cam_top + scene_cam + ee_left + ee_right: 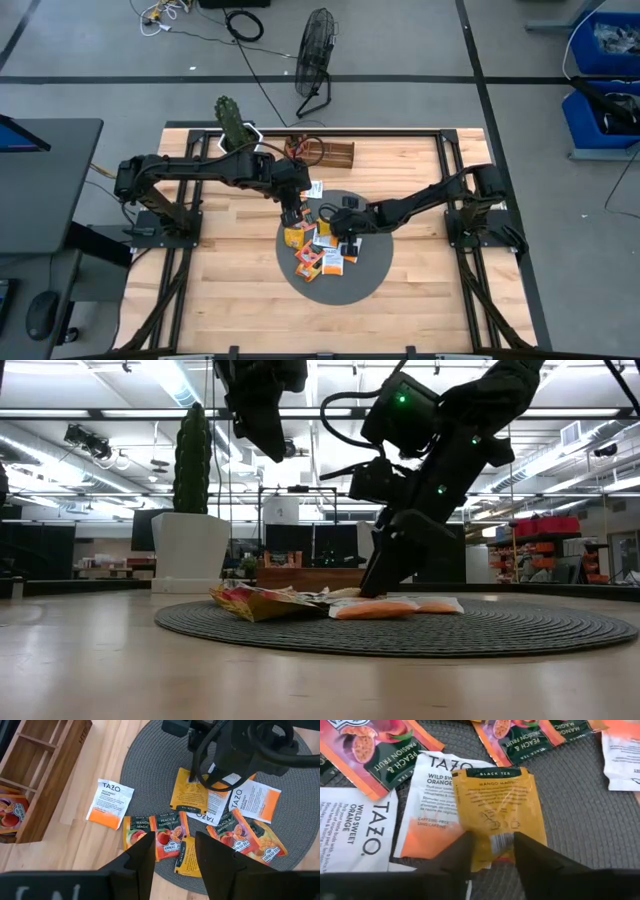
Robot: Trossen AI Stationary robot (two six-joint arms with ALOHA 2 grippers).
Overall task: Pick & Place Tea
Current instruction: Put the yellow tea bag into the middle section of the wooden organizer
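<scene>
Several tea sachets (320, 250), orange, white and red, lie in a loose heap on the round grey disc (370, 272). My right gripper (494, 851) is low over them. Its open fingers stand at either side of the near edge of a yellow mango sachet (497, 802), which lies flat on white sachets. In the low view its fingers (376, 582) reach down to the heap. My left gripper (173, 852) hangs open well above the disc's left part, over a peach sachet (170, 832), with nothing between its fingers. One white sachet (109, 802) lies on the bare wood beside the disc. My right gripper comes slanting down from the table's right. The yellow sachet's near edge (492, 847) shows in the gap between its two fingers. Whether the fingertips touch it I cannot tell. The sachet lies flat on the sachets beneath it.
A brown wooden tray (328, 153) with compartments stands at the table's far edge, with a few sachets (10, 812) in it. A potted cactus (232, 122) stands to the tray's left. Bare wood lies in front of the disc.
</scene>
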